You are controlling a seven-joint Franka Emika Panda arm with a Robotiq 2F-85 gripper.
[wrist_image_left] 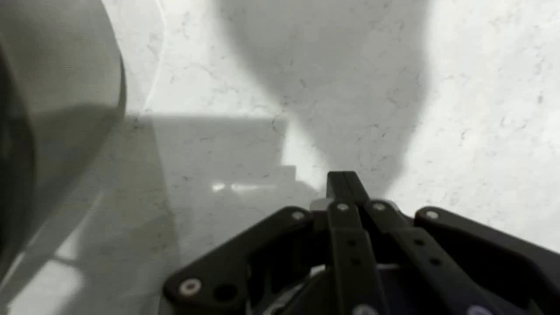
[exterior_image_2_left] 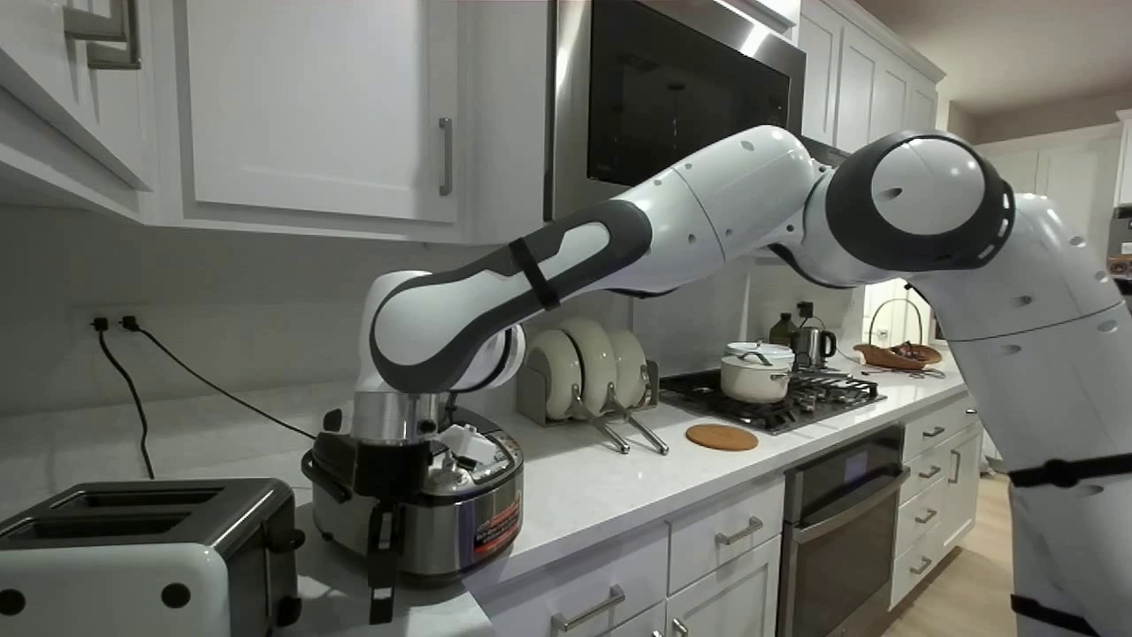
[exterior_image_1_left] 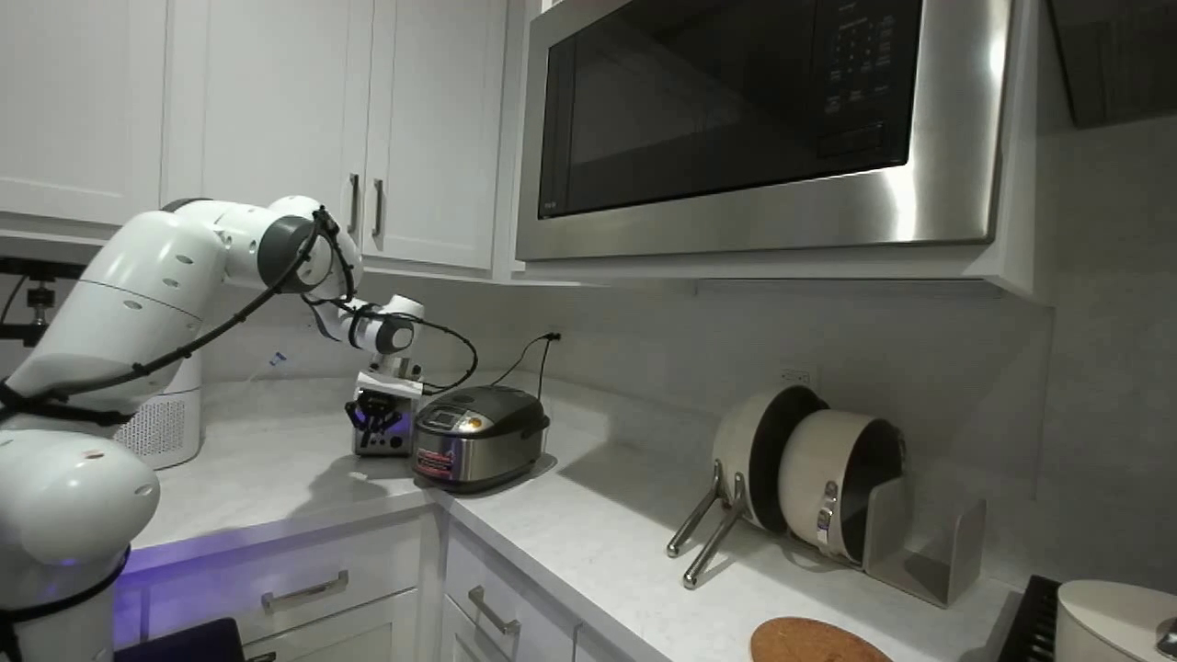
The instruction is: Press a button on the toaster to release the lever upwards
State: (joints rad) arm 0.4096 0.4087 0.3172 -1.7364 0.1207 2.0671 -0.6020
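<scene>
I have the gripper pointing down over the pale counter, its fingers squeezed together tip to tip with nothing between them. The toaster stands near where the counter turns its corner, beside the rice cooker, and in an exterior view I see a gap between my fingertips and the toaster's dark end, where two black knobs stick out (I can't tell from here which one does what). Behind both appliances, two black plugs sit side by side in the wall.
</scene>
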